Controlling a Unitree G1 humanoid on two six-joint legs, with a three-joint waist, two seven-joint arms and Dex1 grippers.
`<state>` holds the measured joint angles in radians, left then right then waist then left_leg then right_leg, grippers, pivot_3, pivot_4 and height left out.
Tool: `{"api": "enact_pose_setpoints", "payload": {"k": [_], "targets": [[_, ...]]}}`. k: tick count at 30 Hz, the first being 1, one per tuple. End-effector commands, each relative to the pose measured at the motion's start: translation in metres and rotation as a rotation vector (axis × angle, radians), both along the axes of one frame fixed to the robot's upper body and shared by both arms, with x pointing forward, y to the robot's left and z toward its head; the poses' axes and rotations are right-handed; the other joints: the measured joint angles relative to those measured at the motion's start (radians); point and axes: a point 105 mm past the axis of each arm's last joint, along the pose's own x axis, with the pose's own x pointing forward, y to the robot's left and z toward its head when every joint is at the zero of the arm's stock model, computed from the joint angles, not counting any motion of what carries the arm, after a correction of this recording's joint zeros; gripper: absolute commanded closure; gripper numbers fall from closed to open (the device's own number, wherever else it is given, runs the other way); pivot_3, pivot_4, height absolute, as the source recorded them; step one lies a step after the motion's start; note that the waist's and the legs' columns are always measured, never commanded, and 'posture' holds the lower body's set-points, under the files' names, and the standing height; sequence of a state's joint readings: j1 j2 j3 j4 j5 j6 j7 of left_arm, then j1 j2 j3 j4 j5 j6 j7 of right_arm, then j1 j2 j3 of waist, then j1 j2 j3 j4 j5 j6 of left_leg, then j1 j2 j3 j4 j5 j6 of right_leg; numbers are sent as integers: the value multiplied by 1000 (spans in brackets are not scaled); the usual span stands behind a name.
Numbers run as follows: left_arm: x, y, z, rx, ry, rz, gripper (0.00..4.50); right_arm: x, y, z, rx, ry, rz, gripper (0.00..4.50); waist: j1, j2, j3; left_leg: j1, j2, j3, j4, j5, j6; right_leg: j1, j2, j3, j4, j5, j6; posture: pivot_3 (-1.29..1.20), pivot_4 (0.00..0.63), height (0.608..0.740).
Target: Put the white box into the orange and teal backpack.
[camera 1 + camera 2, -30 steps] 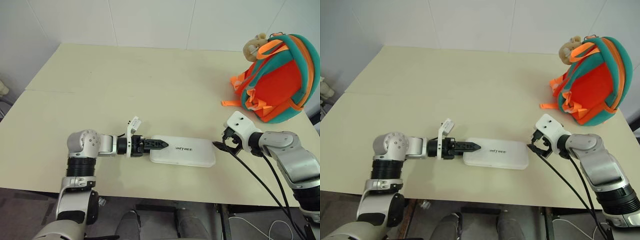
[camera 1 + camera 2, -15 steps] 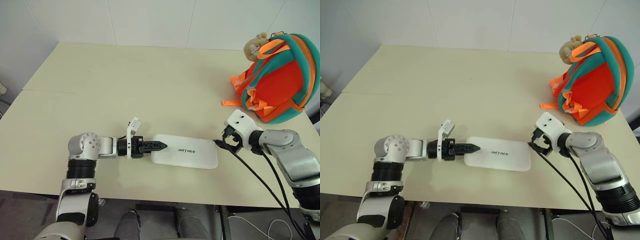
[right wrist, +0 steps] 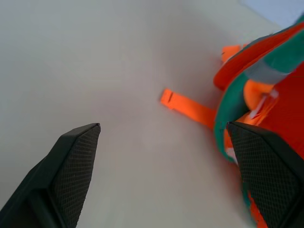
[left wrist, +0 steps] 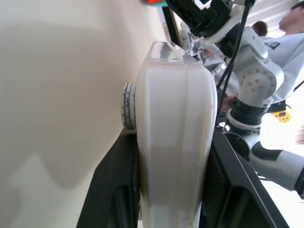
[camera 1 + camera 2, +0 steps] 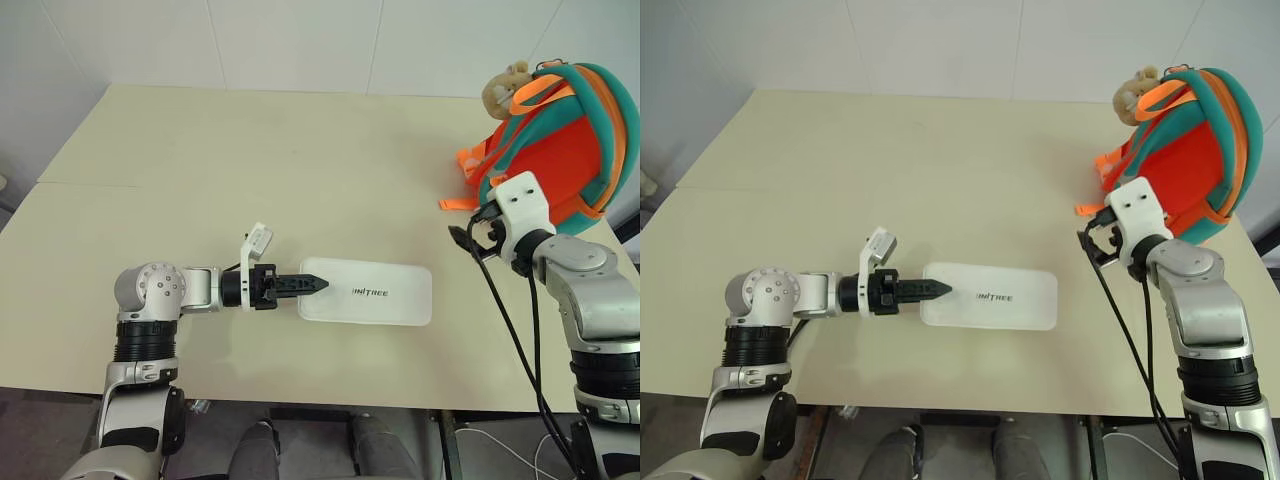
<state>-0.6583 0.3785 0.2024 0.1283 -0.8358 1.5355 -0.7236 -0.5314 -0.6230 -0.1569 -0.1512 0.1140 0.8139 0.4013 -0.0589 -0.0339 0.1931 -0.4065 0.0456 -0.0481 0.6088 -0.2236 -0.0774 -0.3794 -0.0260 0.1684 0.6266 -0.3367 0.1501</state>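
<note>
Biggest worry here was the grip. The left gripper (image 5: 308,285) had its jaws clamped on just the left short end of the white box (image 5: 368,293), and the left wrist view showed the 2 black fingers (image 4: 114,190) squeezing the box's thin edge between them. That was a long flat case held by 1 end only, so now that it was off the tabletop (image 5: 250,160) the far end would likely sag or the whole thing could twist out of the jaws. The matte shell looked slick too, which wouldn't help.

The 2nd risk was the orange and teal backpack (image 5: 560,150). It sat at the far right corner of the tabletop, well apart from the box, and whether its opening was unzipped couldn't be told from these views. The box looked about as long as the bag, so a crooked entry would probably jam on the rim or shove the bag toward the edge. The loose orange strap (image 3: 187,108) could snag as well.

The right gripper (image 5: 470,238) hung just beside the backpack with its jaws spread wide, holding nothing.

The box was held flat just above the tabletop near the front edge, roughly centre, long axis running left to right, lettering face up, its free short end pointing right.
</note>
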Motion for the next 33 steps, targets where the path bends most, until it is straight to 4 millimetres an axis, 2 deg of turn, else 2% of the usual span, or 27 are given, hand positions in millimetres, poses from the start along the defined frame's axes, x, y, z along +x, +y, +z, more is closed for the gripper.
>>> {"api": "enact_pose_setpoints", "payload": {"k": [1, 4, 9, 15, 18, 21, 25, 33], "targets": [[1, -4, 29, -99, -75, -25, 3229, 6, -26, 32, 93, -149, -164, 0, 0, 0, 0, 0, 0, 0, 0, 0, 0, 0, 0, 0, 0, 0, 0, 0, 150, 740], [7, -6, 46, -182, -104, -10, 3229, 18, -36, 41, 148, -198, -223, 0, 3, 0, 0, -1, 0, 0, 0, 0, 0, -1, 0, 0, 0, 0, 0, 0, 150, 740], [6, -8, 53, -213, -104, -10, 3229, 42, -40, 49, 210, -239, -254, 0, -5, 1, 0, -1, 0, 1, -3, 0, 0, -1, 0, 0, -1, 0, 0, 0, 150, 740], [4, -8, 51, -206, -104, 8, 3229, 73, -34, 49, 274, -250, -251, 0, -25, 1, 1, -1, 0, 1, -9, 1, -2, -5, 0, 0, -1, -1, 0, 0, 150, 740], [3, -6, 52, -210, -116, 25, 3229, 92, -23, 56, 331, -265, -247, 0, -38, 1, 1, -1, 0, 3, -11, 3, -5, -6, 0, 2, -1, -1, 0, 0, 150, 740], [4, -6, 52, -208, -123, 46, 3229, 100, -21, 63, 357, -289, -270, 0, -48, 1, 1, -1, 0, 3, -12, 4, -5, -8, 0, 2, 0, -1, 0, 0, 150, 740], [4, -2, 51, -209, -136, 83, 3229, 105, -15, 75, 423, -340, -280, 859, -51, 1, 1, -2, 0, 3, -13, 5, -7, -8, 0, 2, 0, -1, 0, 0, 150, 740], [11, 11, 54, -216, -160, 182, 3229, 107, -3, 85, 407, -365, -224, 3696, -55, 1, 1, -3, 0, 3, -13, 6, -8, -10, 0, 2, 1, -1, 0, 0, 150, 740]]}}
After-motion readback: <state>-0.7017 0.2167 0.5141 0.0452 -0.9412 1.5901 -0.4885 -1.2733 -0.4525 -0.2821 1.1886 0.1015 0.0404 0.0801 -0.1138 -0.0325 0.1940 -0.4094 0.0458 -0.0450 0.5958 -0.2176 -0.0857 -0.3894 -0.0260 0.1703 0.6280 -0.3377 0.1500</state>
